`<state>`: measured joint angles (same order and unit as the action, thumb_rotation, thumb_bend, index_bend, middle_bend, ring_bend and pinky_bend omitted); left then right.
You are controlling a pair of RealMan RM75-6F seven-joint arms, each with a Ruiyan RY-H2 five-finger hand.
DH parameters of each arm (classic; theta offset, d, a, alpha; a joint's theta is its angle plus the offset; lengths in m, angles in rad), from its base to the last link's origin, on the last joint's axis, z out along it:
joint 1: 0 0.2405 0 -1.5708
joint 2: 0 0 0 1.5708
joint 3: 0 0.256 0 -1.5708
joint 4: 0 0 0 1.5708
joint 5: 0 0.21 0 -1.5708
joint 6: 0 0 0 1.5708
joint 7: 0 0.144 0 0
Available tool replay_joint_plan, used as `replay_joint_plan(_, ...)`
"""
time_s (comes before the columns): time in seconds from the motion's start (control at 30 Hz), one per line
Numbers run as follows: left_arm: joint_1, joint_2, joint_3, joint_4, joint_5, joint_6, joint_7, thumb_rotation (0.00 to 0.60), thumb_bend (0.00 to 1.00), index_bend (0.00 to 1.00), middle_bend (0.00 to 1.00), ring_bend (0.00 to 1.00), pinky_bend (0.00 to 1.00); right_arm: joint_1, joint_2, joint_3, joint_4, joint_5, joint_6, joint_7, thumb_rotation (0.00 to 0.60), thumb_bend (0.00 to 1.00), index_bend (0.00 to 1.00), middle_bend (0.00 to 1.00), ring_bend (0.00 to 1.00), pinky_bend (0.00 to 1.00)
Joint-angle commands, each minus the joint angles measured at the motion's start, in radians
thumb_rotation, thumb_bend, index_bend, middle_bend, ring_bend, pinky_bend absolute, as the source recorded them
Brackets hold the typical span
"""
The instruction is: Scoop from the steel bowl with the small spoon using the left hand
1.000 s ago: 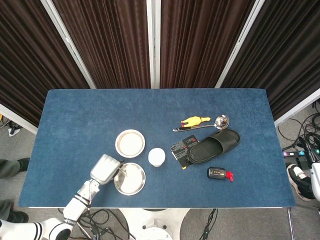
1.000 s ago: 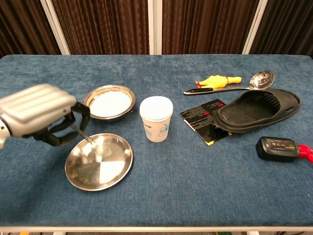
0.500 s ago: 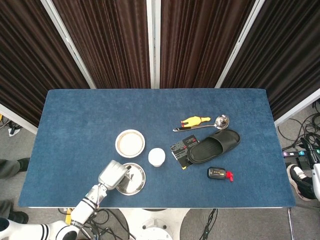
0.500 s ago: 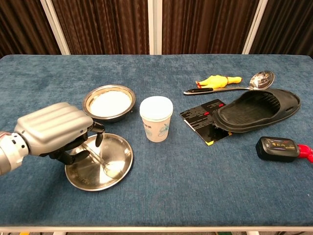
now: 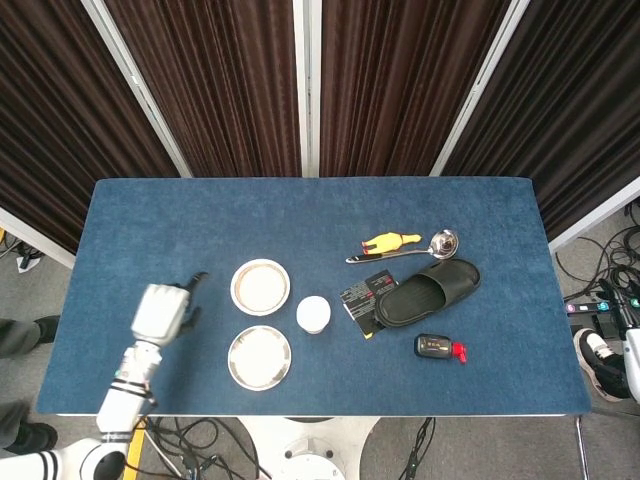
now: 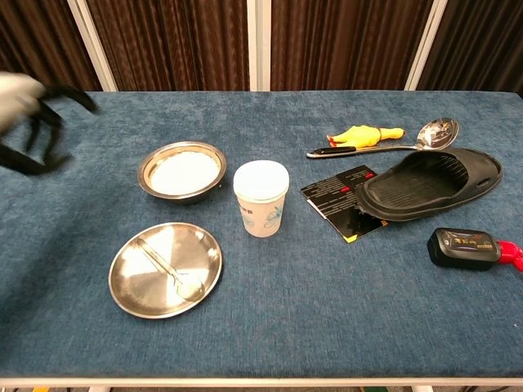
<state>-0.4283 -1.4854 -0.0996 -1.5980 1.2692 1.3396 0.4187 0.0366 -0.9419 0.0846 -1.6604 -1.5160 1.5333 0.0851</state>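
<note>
The steel bowl [image 6: 181, 197] holds something white and stands left of centre; its rim [image 5: 234, 286] also shows in the head view. In front of it the small spoon [image 6: 170, 265] lies loose in a flat steel plate [image 6: 124, 287], [image 5: 236, 345]. My left hand [image 5: 160, 310] hovers over the bare cloth well left of the bowl and plate. Its fingers are spread and it holds nothing. In the chest view the left hand [image 6: 29, 114] is a blurred shape at the far left edge. My right hand shows in part at the right edge of the head view.
A white paper cup [image 6: 261, 196] stands right of the bowl. Further right are a black card [image 6: 339, 196], a black slipper [image 6: 429, 184], a steel ladle [image 6: 437, 131], a yellow rubber chicken [image 6: 364, 135] and a black bottle with a red cap.
My left hand let go of the small spoon, which now lies in the plate. The hand then lifted and swung away to the left, its fingers opening.
</note>
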Motion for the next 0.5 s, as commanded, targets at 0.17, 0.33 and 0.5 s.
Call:
replay_joint_plan(0.17,0.160,0.135,0.005,0.169,-0.013,0.107,-0.216,0.600,0.23,0.28,0.29,0.22,0.27,0.023,-0.035,-0.027,0.038,-0.068,-0.022,0.069,0.600,0.21,0.05,0.21,0.00,0.09)
replay_joint_plan(0.33,0.263,0.176,0.080,0.139,0.066,0.214,-0.249,0.600,0.21,0.28,0.28,0.22,0.25,0.017,-0.070,-0.037,0.052,-0.076,-0.010,0.070,0.600,0.21,0.05,0.21,0.00,0.09)
replay_joint_plan(0.5,0.329,0.205,0.124,0.065,0.120,0.284,-0.235,0.600,0.21,0.28,0.28,0.22,0.25,0.002,-0.083,-0.040,0.044,-0.061,0.003,0.043,0.600,0.21,0.05,0.21,0.00,0.09)
